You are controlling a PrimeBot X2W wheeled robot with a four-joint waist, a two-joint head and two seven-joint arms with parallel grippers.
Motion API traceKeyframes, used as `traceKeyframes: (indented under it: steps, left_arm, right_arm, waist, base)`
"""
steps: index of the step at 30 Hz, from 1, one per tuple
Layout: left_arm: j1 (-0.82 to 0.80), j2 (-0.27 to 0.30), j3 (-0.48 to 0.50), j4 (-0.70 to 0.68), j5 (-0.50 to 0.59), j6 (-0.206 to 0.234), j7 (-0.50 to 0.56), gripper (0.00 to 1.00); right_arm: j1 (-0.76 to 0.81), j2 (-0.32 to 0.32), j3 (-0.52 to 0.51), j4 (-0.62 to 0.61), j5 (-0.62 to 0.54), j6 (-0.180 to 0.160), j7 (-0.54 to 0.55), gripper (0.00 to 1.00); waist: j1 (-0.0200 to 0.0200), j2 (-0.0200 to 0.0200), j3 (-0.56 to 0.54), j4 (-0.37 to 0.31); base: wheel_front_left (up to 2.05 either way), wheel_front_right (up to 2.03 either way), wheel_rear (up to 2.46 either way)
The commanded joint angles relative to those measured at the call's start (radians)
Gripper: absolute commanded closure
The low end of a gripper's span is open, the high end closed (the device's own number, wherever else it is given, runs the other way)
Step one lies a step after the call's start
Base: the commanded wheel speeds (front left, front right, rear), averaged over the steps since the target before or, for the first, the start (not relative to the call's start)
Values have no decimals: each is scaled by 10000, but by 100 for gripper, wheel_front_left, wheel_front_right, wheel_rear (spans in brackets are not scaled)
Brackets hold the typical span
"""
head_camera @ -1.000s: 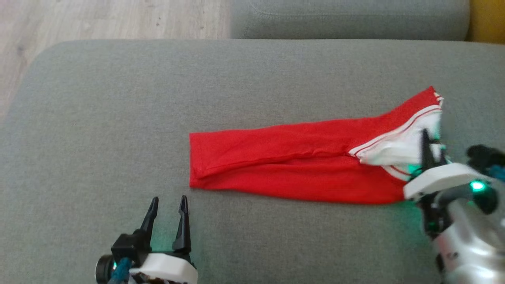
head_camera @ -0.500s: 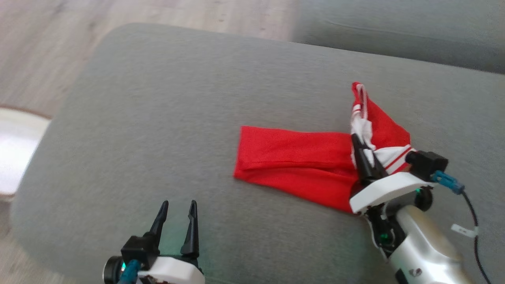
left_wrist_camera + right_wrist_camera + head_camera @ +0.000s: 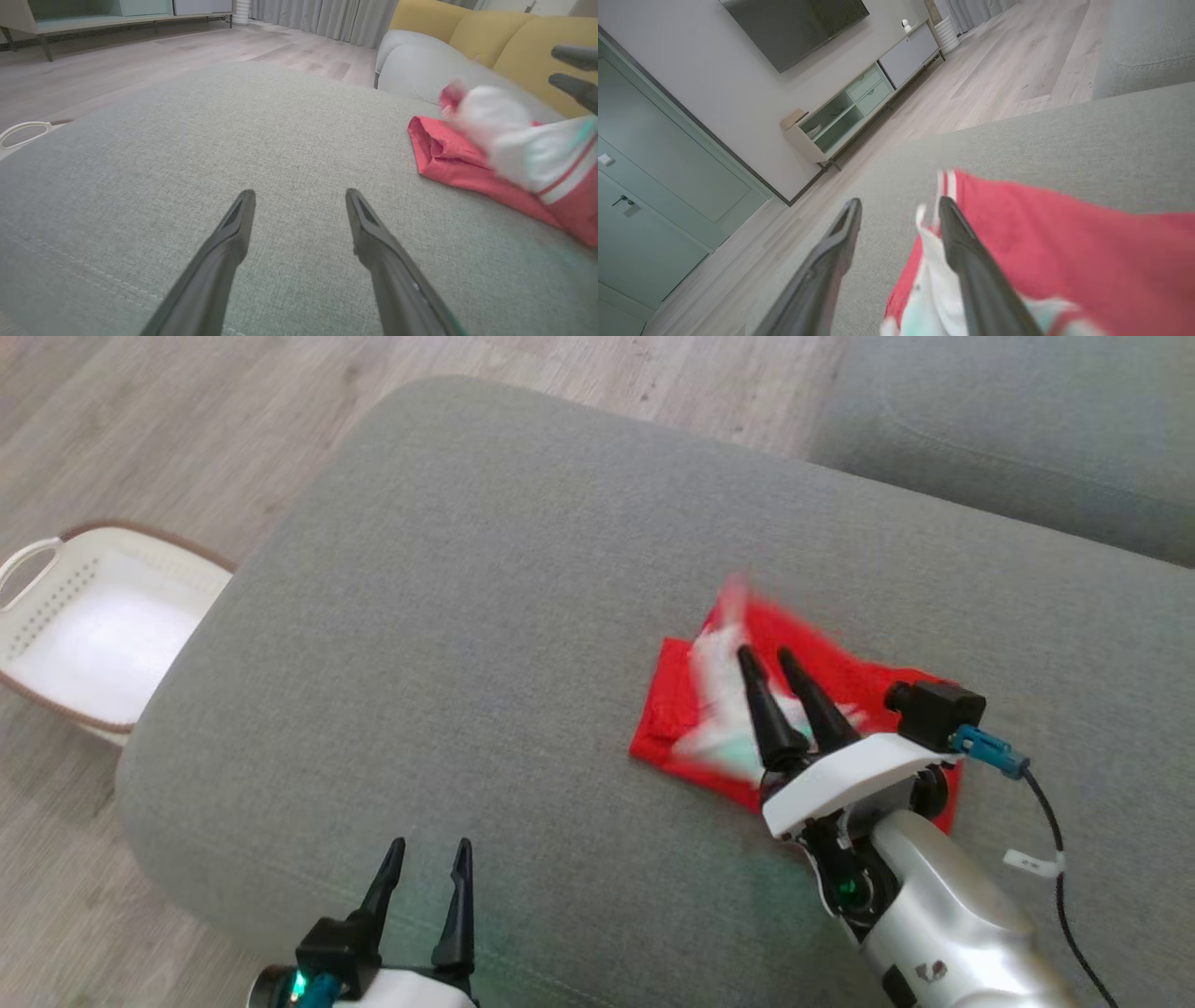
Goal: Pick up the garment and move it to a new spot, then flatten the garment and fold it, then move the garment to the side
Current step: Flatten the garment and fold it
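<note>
The garment (image 3: pixel 665 723) is a red pair of shorts with a white, striped band, lying doubled over on the grey cushion (image 3: pixel 467 616). Its white part is motion-blurred under my right gripper (image 3: pixel 766 655), which hovers just above it with its fingers apart. In the right wrist view, my right gripper (image 3: pixel 900 203) is open and the garment (image 3: pixel 1064 242) spreads below and to the right, its white edge beside one finger. My left gripper (image 3: pixel 429 847) stands open over bare cushion near the front edge. In the left wrist view, my left gripper (image 3: pixel 300 193) is empty, with the garment (image 3: pixel 448 158) off to its right.
A white laundry basket (image 3: pixel 56 569) sits on the wooden floor off the cushion's left edge. A second grey cushion (image 3: pixel 1008 429) lies at the back right. Yellow sofa backs (image 3: pixel 472 28) and a low TV cabinet (image 3: pixel 840 116) stand further off.
My right gripper swept the white-banded end leftward over the red legs, doubling the garment, then opened and let it drop. The head camera turned, bringing the basket into view. The left gripper moved a short way.
</note>
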Motion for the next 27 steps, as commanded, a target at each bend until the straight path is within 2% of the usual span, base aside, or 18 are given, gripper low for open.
traceKeyframes:
  steps: [1,4,12,19,27]
  left_arm:
    - [-222,9,350,-210,103,-26,-97,0]
    - [-230,9,461,-169,189,-46,-97,0]
    - [-272,9,796,-245,331,-111,-97,0]
    - [-174,9,1127,-384,511,-126,-97,0]
    - [230,9,1380,-576,866,-163,-97,0]
  right_arm:
    - [-299,114,109,-236,10,-9,-141,0]
    - [-301,29,-185,-111,-330,-9,-199,0]
    - [812,-89,-3080,-255,-2930,-9,-211,0]
    - [2060,86,-4804,-708,-5049,-9,-213,0]
    - [3028,243,-5075,-1105,-6264,-9,-213,0]
  waist:
    - [1,0,-86,-119]
    - [1,0,-252,-491]
    - [1,0,-759,-1835]
    - [1,0,-1073,-2869]
    - [1,0,-1209,-3374]
  base:
    - [0,0,0]
    - [0,0,0]
    - [0,0,0]
    - [0,0,0]
    - [0,0,0]
